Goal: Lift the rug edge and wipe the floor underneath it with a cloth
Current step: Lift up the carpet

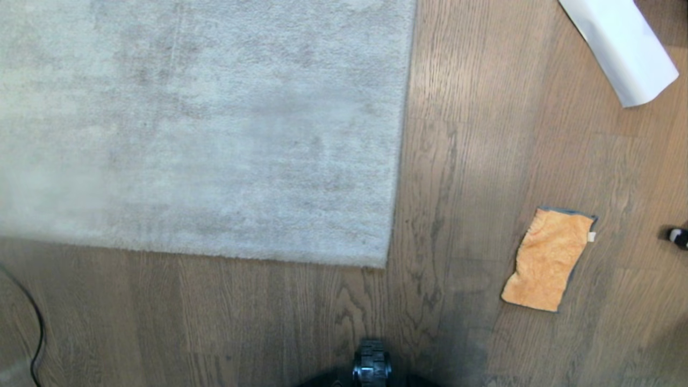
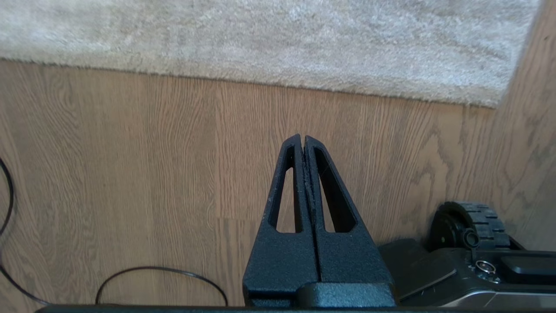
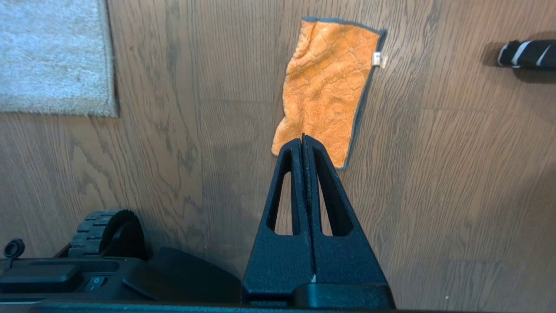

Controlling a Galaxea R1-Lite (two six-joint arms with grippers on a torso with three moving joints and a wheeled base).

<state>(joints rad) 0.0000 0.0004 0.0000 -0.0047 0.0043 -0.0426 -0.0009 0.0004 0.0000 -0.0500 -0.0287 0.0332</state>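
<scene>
2 grippers are mine, and neither holds anything. My left gripper [image 2: 303, 138] hangs above the brown-grey wood-grain plank floor [image 1: 301, 306] with its black tapered fingers pressed flat together, tips short of the near edge of the large light grey short-pile rug [image 1: 204, 123]. My right gripper [image 3: 303, 138] hangs the same way on the other side of my base, fingers closed against each other with no gap, and in the right wrist view its tips overlap the near end of the small orange-tan fluffy microfibre cloth [image 3: 325, 91]; I cannot tell from that view alone how high above the cloth they are.

The rug lies flat, filling the far left of the head view, with its near right corner [image 1: 386, 263] down on the planks. The cloth lies on the bare floor to the right of that corner, well apart from the rug, spread out and slightly crumpled, its dark grey-blue edging along the far and right sides and a small white tag [image 1: 591, 236] at its far right corner.

A white rolled sheet of paper [image 1: 623, 48] lies farther off at the far right. A black-and-white striped object [image 1: 678, 236] pokes in at the right edge, beyond the cloth. A thin black cable [image 1: 37, 328] curves over the floor at my near left, and 1 black ridged wheel [image 1: 371, 365] of my base shows at the near edge.
</scene>
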